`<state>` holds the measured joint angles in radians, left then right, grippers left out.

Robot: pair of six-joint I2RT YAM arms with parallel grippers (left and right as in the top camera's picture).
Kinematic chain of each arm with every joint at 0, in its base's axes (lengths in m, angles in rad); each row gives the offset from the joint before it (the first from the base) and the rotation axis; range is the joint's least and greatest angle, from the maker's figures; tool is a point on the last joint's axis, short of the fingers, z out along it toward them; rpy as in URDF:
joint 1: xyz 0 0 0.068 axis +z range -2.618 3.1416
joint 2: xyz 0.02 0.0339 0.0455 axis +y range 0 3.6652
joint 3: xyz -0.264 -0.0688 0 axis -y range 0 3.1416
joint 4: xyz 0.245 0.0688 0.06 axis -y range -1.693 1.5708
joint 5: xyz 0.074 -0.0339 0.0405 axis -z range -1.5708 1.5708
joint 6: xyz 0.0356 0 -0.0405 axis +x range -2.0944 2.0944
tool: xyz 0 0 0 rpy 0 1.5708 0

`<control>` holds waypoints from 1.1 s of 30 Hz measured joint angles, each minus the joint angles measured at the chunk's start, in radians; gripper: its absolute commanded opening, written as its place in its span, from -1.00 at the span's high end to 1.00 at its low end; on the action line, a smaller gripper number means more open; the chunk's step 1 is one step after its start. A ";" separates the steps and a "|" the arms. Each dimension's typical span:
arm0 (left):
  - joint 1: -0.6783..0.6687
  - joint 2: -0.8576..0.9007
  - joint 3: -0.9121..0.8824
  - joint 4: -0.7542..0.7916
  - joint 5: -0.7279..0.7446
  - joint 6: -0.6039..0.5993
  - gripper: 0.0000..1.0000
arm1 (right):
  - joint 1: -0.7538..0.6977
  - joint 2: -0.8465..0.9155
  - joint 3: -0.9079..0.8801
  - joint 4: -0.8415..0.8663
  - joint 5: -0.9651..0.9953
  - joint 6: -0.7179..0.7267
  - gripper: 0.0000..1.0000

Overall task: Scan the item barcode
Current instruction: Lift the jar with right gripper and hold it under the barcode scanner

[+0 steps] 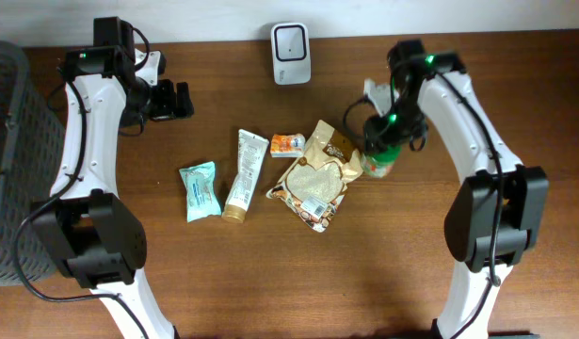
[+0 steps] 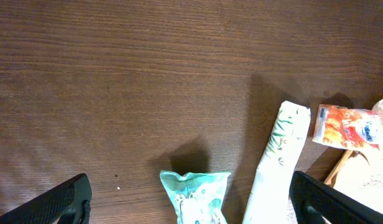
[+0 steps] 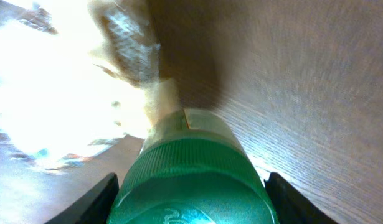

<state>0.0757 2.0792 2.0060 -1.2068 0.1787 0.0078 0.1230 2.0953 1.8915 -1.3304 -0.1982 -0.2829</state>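
Observation:
A green-capped bottle (image 1: 381, 162) is up off the table at the right of the items, next to a brown pouch (image 1: 315, 179). My right gripper (image 1: 384, 141) holds it. In the right wrist view the green cap (image 3: 191, 180) fills the gap of the gripper (image 3: 190, 200), with a dark finger (image 3: 94, 202) against each side. The white barcode scanner (image 1: 291, 52) stands at the back edge. My left gripper (image 1: 181, 100) hovers wide open at the back left with nothing between its fingers; in its own view the gripper (image 2: 191, 202) looks down on a teal packet (image 2: 194, 196) and a white tube (image 2: 275, 168).
A teal packet (image 1: 200, 190), a white tube (image 1: 245, 175) and a small orange sachet (image 1: 289, 143) lie in the middle of the table. The orange sachet (image 2: 348, 127) also shows in the left wrist view. A grey mesh basket (image 1: 7, 141) stands at the far left edge.

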 measured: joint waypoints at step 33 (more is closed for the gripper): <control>0.000 0.000 0.000 0.000 0.000 0.000 -0.99 | -0.002 -0.182 0.309 -0.346 -1.095 -0.179 0.12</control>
<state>0.0761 2.0796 2.0060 -1.2072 0.1791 0.0078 0.1211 1.9133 2.2005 -1.6768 -1.2934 -0.4618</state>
